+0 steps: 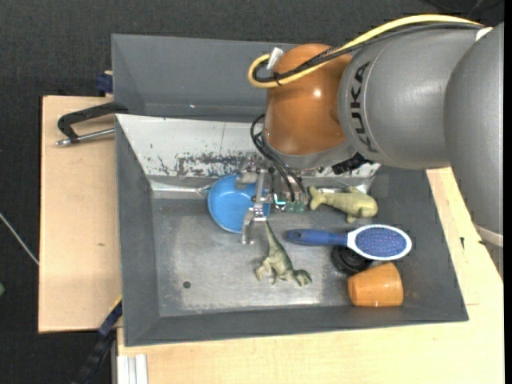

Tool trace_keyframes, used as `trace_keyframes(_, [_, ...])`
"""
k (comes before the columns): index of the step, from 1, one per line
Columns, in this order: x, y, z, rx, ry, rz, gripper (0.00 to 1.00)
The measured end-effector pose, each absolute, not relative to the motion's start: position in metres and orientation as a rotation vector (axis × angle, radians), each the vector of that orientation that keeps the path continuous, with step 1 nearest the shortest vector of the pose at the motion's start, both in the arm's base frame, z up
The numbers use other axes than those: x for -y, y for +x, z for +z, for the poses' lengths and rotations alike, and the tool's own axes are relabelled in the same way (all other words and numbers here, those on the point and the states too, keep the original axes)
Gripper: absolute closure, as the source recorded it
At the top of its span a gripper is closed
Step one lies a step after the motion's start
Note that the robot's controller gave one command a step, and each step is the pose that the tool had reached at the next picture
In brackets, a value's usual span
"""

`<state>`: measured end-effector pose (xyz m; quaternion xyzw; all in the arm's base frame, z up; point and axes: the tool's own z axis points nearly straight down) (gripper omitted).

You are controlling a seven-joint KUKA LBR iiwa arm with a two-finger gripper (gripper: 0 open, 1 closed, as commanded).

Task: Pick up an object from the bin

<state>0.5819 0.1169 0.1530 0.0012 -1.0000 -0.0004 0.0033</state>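
Looks like the approach: tool (256, 211) low beside the blue bowl (226, 203), width impossible to tell; needs centring, then closing.

The grey arm (424, 86) reaches in from the right edge across the upper right of the frame, its thick last link slanting toward the centre. At its wrist sits a rounded orange cover (304, 110), just above the middle of the frame. A yellow cable (384, 29) arcs along the top of the link and loops at the cover's upper left. Below the cover, black wires (268, 154) hang beside the slim metal gripper (258, 210), which points downward at the frame's centre
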Motion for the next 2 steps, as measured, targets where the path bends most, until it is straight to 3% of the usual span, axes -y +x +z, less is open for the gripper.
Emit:
trace_keyframes(1, [-0.0571,0.5944,0.0711,3.147,0.031,-0.004,0.0])
trace_keyframes(2, [-0.0583,0.5944,0.0774,3.143,0.037,0.0,1.0])
